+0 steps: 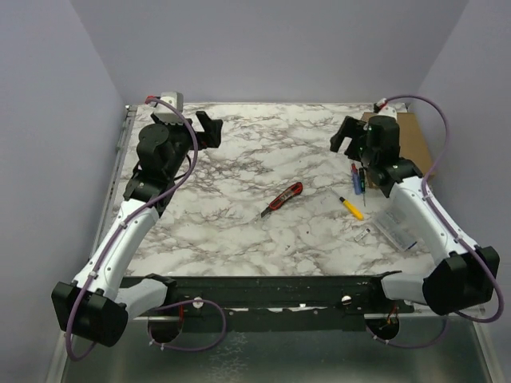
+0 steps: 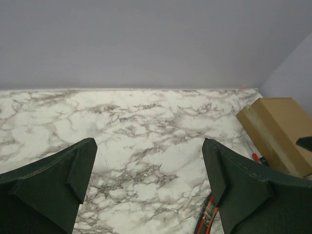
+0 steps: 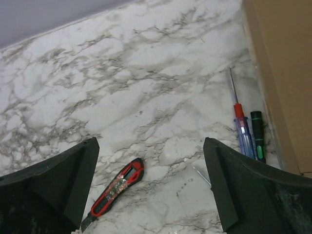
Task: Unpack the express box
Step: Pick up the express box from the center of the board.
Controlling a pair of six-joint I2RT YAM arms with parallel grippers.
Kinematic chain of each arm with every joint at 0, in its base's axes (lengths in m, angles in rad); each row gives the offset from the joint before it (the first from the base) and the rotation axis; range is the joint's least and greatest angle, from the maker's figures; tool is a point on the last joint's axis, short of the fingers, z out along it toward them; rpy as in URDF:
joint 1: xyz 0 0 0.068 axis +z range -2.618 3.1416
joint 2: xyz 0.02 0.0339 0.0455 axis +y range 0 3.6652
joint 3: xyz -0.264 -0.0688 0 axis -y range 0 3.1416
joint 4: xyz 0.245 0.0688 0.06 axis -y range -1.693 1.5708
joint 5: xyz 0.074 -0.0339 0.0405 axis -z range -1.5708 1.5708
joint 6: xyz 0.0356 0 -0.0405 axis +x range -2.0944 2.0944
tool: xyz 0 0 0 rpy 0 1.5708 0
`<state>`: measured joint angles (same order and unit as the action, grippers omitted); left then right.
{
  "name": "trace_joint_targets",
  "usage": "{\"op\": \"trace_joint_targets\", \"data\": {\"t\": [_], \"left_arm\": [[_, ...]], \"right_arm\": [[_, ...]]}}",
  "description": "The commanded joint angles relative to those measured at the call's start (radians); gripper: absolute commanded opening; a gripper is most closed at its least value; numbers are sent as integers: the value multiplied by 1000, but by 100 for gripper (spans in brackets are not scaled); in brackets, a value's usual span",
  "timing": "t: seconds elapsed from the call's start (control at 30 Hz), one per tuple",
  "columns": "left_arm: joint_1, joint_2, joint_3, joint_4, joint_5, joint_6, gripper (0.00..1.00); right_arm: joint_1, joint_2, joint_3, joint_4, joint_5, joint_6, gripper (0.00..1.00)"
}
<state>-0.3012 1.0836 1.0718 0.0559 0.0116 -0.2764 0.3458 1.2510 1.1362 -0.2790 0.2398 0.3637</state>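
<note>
The brown cardboard express box (image 1: 414,140) lies at the far right of the marble table, partly hidden behind my right arm. It also shows in the left wrist view (image 2: 280,132) and in the right wrist view (image 3: 284,73). A red and black utility knife (image 1: 282,197) lies near the table's middle, blade out, and shows in the right wrist view (image 3: 114,193). My left gripper (image 1: 209,129) is open and empty above the far left of the table. My right gripper (image 1: 343,136) is open and empty, raised just left of the box.
A blue screwdriver with a red tip (image 3: 242,128) and a dark green one (image 3: 257,136) lie beside the box. A yellow-handled tool (image 1: 348,207) and a clear plastic case (image 1: 397,228) lie at the near right. Lilac walls enclose the table.
</note>
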Motion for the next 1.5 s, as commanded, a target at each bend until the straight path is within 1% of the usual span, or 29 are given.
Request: {"op": "trace_joint_targets", "data": {"t": [0.0,0.07,0.13,0.17,0.23,0.37,0.47,0.5,0.63,0.73,0.83,0.97,1.07,1.37,1.47], "left_arm": [[0,24,-25,10,59,-5,99],[1,29,-28,14,81,-12,99],[0,29,-32,19,93,-23,99],[-1,27,-38,24,96,-29,99],[-7,22,-46,38,103,-36,99],[-27,15,-50,41,105,-37,99],[-44,15,-52,43,106,-39,99],[-48,15,-52,44,108,-40,99],[-57,12,-54,45,106,-40,99],[-63,10,-59,49,109,-52,99],[-67,6,-75,69,124,-69,99],[-67,16,-78,75,138,-79,99],[-67,20,-78,77,146,-84,99],[-67,18,-81,81,149,-88,99],[-68,15,-82,86,152,-92,99]], "right_arm": [[-188,34,-56,49,-287,249,100],[-270,2,-129,88,-296,351,100],[-377,-57,-245,169,-329,454,100],[-427,-87,-290,196,-335,494,100],[-489,-132,-346,206,-311,539,100],[-511,-186,-345,165,-231,472,100],[-525,-203,-324,97,-155,442,100],[-551,-207,-334,88,-164,454,100],[-747,-242,-444,184,-377,531,100],[-825,-242,-510,246,-458,566,100],[-868,-204,-543,333,-547,567,100],[-893,-120,-555,395,-649,587,100],[-897,-84,-561,415,-673,606,100],[-897,2,-592,481,-684,672,100],[-897,26,-612,547,-694,703,100]]}}
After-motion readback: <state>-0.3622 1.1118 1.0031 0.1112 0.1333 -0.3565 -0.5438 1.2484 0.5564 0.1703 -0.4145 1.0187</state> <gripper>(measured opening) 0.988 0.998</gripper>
